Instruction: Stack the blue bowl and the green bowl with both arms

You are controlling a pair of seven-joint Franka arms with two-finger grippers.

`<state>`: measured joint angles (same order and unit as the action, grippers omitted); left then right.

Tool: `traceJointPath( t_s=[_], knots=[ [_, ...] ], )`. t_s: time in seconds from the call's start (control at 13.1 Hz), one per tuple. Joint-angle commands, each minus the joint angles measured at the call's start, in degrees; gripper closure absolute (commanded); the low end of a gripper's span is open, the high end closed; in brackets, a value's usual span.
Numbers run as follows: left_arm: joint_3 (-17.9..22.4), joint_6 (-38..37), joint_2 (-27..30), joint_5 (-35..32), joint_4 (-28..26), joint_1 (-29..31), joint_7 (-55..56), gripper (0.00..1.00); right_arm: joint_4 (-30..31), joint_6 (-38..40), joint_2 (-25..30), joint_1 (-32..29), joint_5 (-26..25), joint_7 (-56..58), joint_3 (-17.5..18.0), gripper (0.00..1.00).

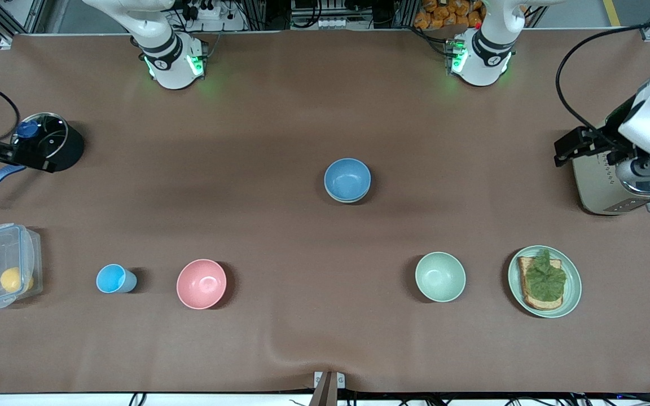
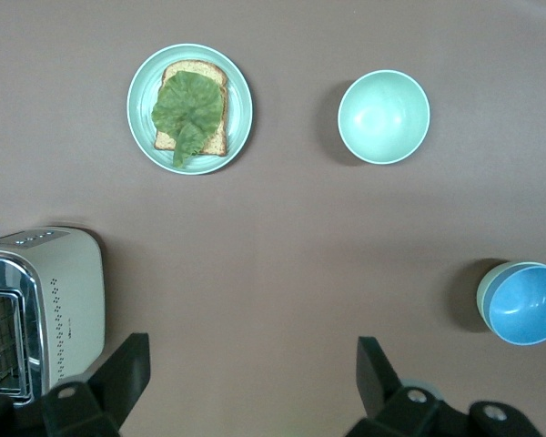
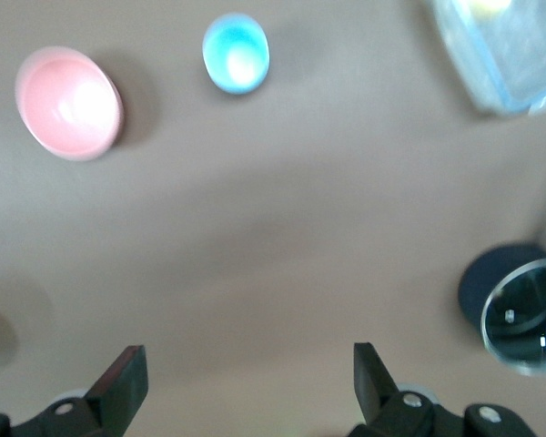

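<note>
The blue bowl (image 1: 347, 178) sits inside the green bowl (image 1: 348, 200) at the middle of the table; only a sage rim of the green bowl shows beneath it. The left wrist view shows the blue bowl (image 2: 529, 306) nested in the green bowl (image 2: 483, 289) too. My left gripper (image 1: 569, 148) is open and empty, up over the toaster at the left arm's end, and shows in its wrist view (image 2: 252, 375). My right gripper (image 1: 34, 158) is open and empty over the black pot at the right arm's end, and shows in its wrist view (image 3: 250, 378).
A mint-green bowl (image 1: 440, 276), a plate (image 1: 572, 293) with toast and lettuce, and a toaster (image 1: 604, 189) are toward the left arm's end. A pink bowl (image 1: 201, 283), a light-blue cup (image 1: 115, 278), a clear container (image 1: 2, 265) and a lidded pot (image 1: 48, 141) are toward the right arm's end.
</note>
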<state>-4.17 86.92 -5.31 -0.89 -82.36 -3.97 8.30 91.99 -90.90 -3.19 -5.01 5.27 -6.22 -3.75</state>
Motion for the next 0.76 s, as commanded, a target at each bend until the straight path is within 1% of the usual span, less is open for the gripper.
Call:
traceJointPath(
  t_s=[0.0,0.15,0.46,0.69],
  knots=[
    [1.3,-0.3,3.6,0.8,-4.6,-0.8,-1.7,0.0,0.9,-3.5,3.4,-1.7,-0.9,0.4,4.1,0.0],
    [1.7,-0.3,4.4,0.8,-5.8,-0.7,-1.8,0.0,2.3,-4.7,5.0,-1.5,-1.1,0.1,6.1,0.0],
    [2.0,0.2,3.9,1.3,-5.2,-0.2,-1.8,0.0,2.8,-5.5,5.2,1.0,-1.0,0.0,5.7,0.0],
    [2.1,0.4,3.8,0.8,-4.7,-0.6,-0.7,0.0,2.8,-6.0,5.0,1.1,-0.9,0.1,5.7,0.0]
  ],
)
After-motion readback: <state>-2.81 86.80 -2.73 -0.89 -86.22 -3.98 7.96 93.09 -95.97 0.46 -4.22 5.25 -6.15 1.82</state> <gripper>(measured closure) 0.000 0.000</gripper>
